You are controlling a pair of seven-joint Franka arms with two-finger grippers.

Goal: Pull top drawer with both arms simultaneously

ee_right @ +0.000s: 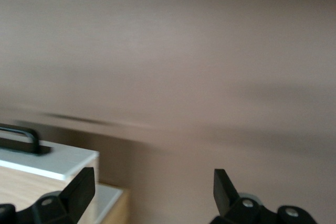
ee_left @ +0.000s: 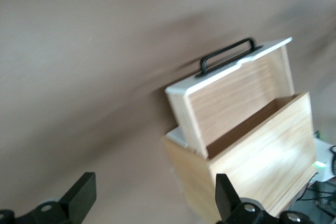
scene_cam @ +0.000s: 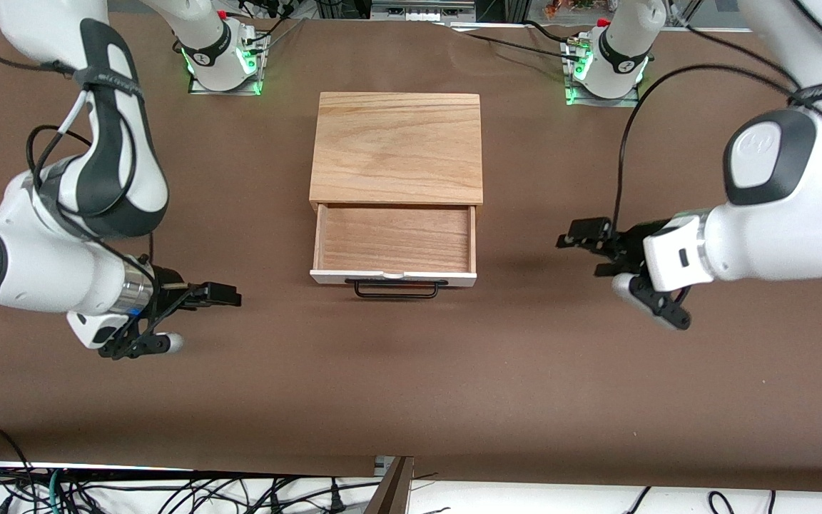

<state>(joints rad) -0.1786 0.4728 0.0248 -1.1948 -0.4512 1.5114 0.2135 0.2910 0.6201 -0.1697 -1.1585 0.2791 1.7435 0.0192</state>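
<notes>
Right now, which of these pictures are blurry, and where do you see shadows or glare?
Front view: sharp and evenly lit; soft shadows fall on the brown table beside the cabinet and under the top drawer; green lights glow at both arm bases. Left wrist view: blurred, the drawer's black handle smeared. Right wrist view: heavily blurred, streaky shadows across the table.

In the right wrist view, the top drawer point(ee_right: 50, 162) is cut off at the picture's edge, showing only a corner of its white front and one end of the black handle point(ee_right: 21, 139). The bench point(ee_right: 173, 51) there is smeared with blur. In the left wrist view, the cabinet point(ee_left: 252, 166) runs out of frame, its base unseen.
</notes>
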